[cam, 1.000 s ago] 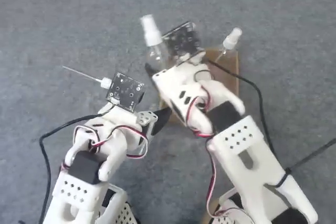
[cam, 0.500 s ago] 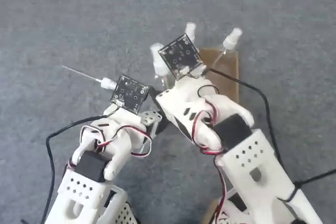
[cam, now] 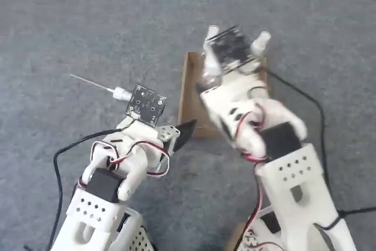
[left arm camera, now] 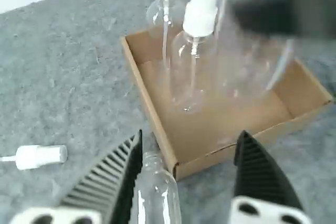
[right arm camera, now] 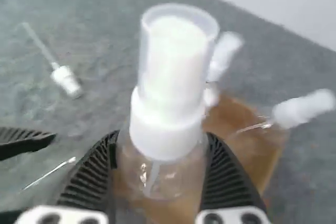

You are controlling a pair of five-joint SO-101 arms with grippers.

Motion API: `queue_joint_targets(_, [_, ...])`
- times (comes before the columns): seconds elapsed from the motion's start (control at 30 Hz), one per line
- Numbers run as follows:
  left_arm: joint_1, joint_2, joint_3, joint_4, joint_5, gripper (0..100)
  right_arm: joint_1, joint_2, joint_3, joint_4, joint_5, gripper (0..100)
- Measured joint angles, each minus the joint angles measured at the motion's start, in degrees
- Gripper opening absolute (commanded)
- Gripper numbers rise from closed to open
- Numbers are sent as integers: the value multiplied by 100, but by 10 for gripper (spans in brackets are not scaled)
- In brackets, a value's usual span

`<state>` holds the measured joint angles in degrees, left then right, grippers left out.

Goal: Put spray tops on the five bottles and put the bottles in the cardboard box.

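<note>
Showed the right tool (right arm camera: 161,148) clamped on a capped bottle (right arm camera: 157,179), held over the cardboard box (cam: 187,95). Showed a second capped bottle (left arm camera: 191,61) upright inside that box and a third (left arm camera: 165,9) at its far wall. Showed the left tool (left arm camera: 190,139) with fingers apart, gripping nothing, above an uncapped bottle (left arm camera: 155,190) lying on the grey worktop (cam: 88,33) just beside the box's near corner. Showed a loose spray top (left arm camera: 39,156) on the worktop, apart from the box.

The right gripper (right arm camera: 157,179) has carried its capped bottle (right arm camera: 167,124) across; now above the cardboard box (cam: 187,95).
</note>
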<state>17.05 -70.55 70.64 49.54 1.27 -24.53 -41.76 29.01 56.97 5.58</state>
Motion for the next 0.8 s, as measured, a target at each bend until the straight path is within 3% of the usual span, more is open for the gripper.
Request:
queue_joint_targets(0.1, [-18, 0, 0, 0, 0, 246, 413, 0, 0, 18, 79, 6])
queue_joint_targets(0.23, [-158, 0, 0, 0, 0, 150, 756, 0, 211, 18, 79, 6])
queue_joint_targets(0.43, [-976, 0, 0, 0, 0, 17, 1178, 378, 914, -826, 79, 6])
queue_joint_targets(0.8, [-1292, 0, 0, -185, 0, 10, 1407, 2057, 1011, -2391, -369, 6])
